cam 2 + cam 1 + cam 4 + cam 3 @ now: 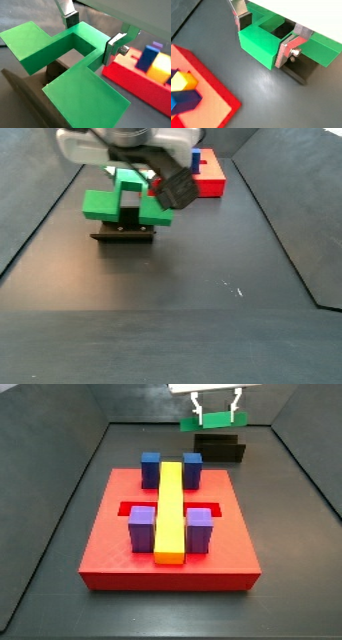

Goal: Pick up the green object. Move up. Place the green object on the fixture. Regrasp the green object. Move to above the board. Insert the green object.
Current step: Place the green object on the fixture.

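Side view: gripper (217, 411) sits top centre, jaws pinching the green object (211, 422) just over the fixture (221, 449); pickup looks done; regrasp and board (107, 559) insertion are left.

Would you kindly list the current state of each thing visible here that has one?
end effector: at the fixture, shut on the green object.
green object: gripped, over the fixture.
fixture: beneath the green object, beyond the board.
board: pegs and yellow bar in place.
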Robot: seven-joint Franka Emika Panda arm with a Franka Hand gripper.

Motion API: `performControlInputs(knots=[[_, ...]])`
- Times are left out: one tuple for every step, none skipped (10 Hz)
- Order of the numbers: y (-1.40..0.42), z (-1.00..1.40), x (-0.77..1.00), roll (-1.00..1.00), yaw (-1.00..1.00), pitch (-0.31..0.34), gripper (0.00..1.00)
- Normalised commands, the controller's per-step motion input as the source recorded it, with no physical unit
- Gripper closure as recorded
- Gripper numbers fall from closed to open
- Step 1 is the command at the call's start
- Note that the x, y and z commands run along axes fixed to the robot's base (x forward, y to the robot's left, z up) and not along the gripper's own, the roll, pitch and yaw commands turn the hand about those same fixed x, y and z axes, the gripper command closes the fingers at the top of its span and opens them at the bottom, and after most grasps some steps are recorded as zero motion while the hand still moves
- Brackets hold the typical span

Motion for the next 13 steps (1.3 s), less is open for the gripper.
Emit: performControlInputs(knots=[[0.00,0.00,0.58,-1.00,-0.09,-0.069,1.00],[0.00,0.00,0.59,-1.00,-0.11,-0.054,1.00],[0.00,-0.12,0.52,-0.39,-0.11,0.000,1.00],[0.00,-0.24,0.46,-0.41,-0.15,-0.006,1.00],[0.05,-0.25,0.27,-0.19,-0.01,0.000,1.00],[0.04,-0.24,0.00,0.00,0.00,0.000,1.00],[0.01,-0.28,-0.01,0.00,0.00,0.000,1.00],[0.00,-0.13,0.00,0.05,0.00,0.000,1.00],[0.00,-0.15,0.00,0.07,-0.01,0.000,1.00],[0.00,-0.19,0.00,0.08,-0.08,0.000,1.00],[0.00,-0.09,0.00,0.09,-0.03,0.006,1.00],[0.00,0.00,0.00,0.01,0.00,0.000,1.00],[0.00,0.00,0.00,0.00,0.00,0.000,1.00]])
